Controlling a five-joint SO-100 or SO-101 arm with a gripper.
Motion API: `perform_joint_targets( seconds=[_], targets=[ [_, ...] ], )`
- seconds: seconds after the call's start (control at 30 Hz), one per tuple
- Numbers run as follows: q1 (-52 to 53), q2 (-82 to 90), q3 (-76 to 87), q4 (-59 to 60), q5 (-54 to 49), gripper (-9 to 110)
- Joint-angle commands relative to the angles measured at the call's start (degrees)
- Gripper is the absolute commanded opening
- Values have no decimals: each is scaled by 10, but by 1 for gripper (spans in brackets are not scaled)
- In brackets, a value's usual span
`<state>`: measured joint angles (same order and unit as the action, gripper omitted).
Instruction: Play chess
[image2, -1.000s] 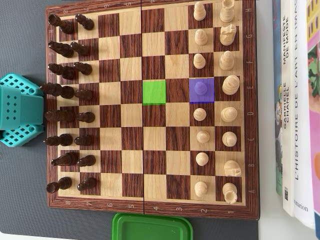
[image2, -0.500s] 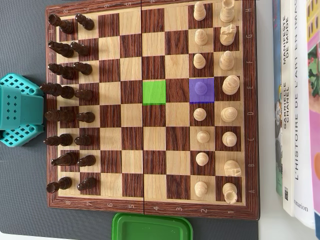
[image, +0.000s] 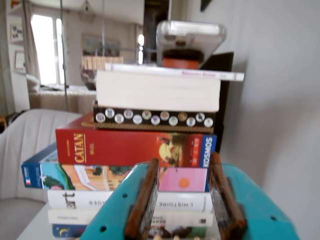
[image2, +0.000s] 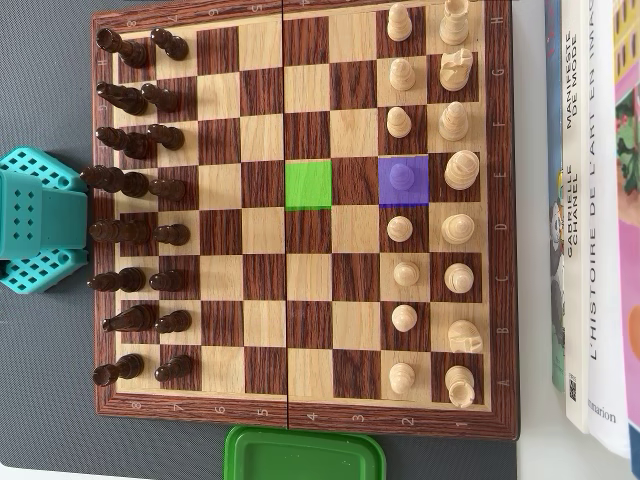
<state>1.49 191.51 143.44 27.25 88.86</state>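
The wooden chessboard (image2: 300, 412) fills the overhead view. Dark pieces (image2: 150, 185) stand in two columns on its left side and light pieces (image2: 430, 190) in two columns on its right. A light pawn (image2: 403, 177) stands on a square tinted purple. Two squares to its left, a bare square (image2: 308, 185) is tinted green. A teal object (image2: 45, 220) sits off the board's left edge, behind the dark pieces. In the wrist view the gripper (image: 183, 162) is open; its brown-padded fingers (image: 145, 197) are apart with nothing between them.
A stack of books (image2: 595, 210) lies right of the board, and in the wrist view this stack of books and game boxes (image: 145, 145) rises straight ahead. A green plastic lid (image2: 305, 455) lies at the board's bottom edge. A grey mat (image2: 45, 80) lies under the board.
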Motion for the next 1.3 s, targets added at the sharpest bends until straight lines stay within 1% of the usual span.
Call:
perform_joint_targets(
  seconds=[0.0, 0.13, 0.7, 1.27],
  targets=[
    [-2, -1, -33, 93, -2, 15],
    [-3, -1, -33, 151, -1, 15],
    [3, -1, -25, 303, -1, 15],
    [-3, -12, 0, 314, -1, 15]
  ],
)
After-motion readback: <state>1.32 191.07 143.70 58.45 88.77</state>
